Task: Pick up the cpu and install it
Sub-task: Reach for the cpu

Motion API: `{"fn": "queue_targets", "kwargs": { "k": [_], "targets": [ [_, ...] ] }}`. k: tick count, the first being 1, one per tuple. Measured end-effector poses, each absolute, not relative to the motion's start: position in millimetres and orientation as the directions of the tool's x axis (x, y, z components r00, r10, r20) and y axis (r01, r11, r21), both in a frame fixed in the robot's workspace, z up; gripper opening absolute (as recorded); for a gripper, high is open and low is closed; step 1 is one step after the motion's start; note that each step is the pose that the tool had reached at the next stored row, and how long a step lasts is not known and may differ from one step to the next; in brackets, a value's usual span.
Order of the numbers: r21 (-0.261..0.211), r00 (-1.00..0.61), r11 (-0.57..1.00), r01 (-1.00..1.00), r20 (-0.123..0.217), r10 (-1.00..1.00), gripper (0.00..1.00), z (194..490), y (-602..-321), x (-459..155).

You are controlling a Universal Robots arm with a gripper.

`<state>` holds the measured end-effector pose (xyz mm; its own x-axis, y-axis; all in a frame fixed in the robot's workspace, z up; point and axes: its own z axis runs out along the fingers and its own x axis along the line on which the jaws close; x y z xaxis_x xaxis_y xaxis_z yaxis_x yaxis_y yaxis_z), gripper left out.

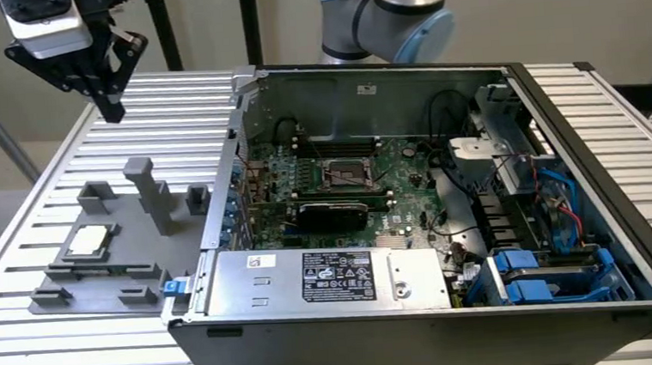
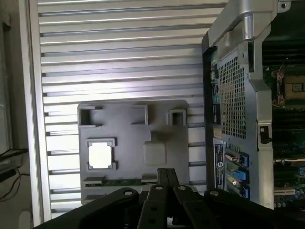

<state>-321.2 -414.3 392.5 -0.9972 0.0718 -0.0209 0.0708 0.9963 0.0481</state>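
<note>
cpu point(image 1: 86, 240) point(image 2: 100, 156), a flat silvery square, sits in a matte grey, perhaps plastic holder point(image 1: 129, 235) point(image 2: 128, 138); the black gripper point(image 1: 112, 111) point(image 2: 167, 174) hangs high beyond it, pinched together, empty.

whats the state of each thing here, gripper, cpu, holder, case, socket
gripper: shut, holding nothing, raised above the grey holder
cpu: lying flat in its recess on the holder, not gripped
grey holder: flat beside the case, cpu recess filled
computer case: side open, insides exposed
cpu socket: looks empty, no chip seated

Pale square cpu point(image 1: 88, 239) point(image 2: 100, 155) lies flat in its grey holder slot
</note>
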Motion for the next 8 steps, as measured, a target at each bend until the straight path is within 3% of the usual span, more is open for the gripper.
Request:
{"fn": "queue_targets", "kwargs": {
  "k": [8],
  "targets": [
    [0.041,-0.997,0.997,0.071,-0.021,0.072,0.11,391,-415,-358]
  ]
}}
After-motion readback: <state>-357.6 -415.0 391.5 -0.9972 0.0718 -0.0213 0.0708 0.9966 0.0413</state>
